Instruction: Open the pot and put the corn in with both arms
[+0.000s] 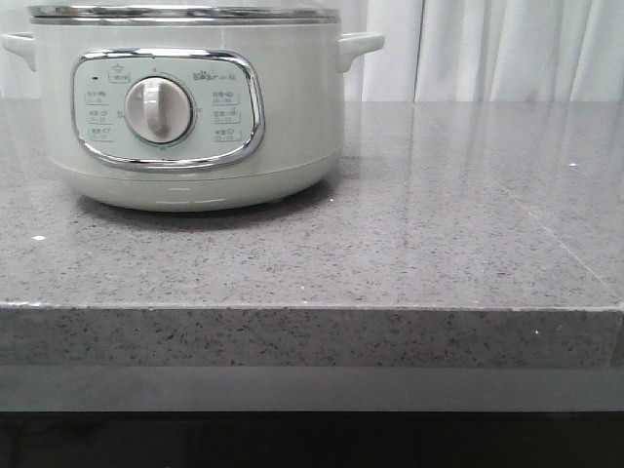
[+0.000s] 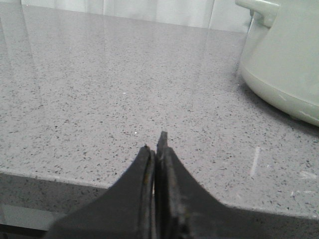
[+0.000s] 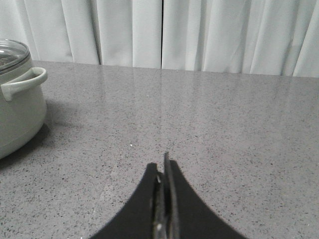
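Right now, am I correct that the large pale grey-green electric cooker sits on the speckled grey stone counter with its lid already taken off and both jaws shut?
Not quite: the glass lid is still on the large pale grey-green electric cooker, as the right wrist view shows. The rest holds: it sits on the speckled grey stone counter, and the left gripper and right gripper both have jaws shut.

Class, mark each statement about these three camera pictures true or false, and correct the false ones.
1. The pot stands on the speckled grey counter. True.
2. The fingers of the left gripper are spread wide apart. False: they are pressed together, holding nothing.
3. The glass lid is on the pot. True.
4. The right gripper holds a corn cob. False: its fingers are shut on nothing, and no corn shows in any view.
5. White curtains hang behind the counter. True.
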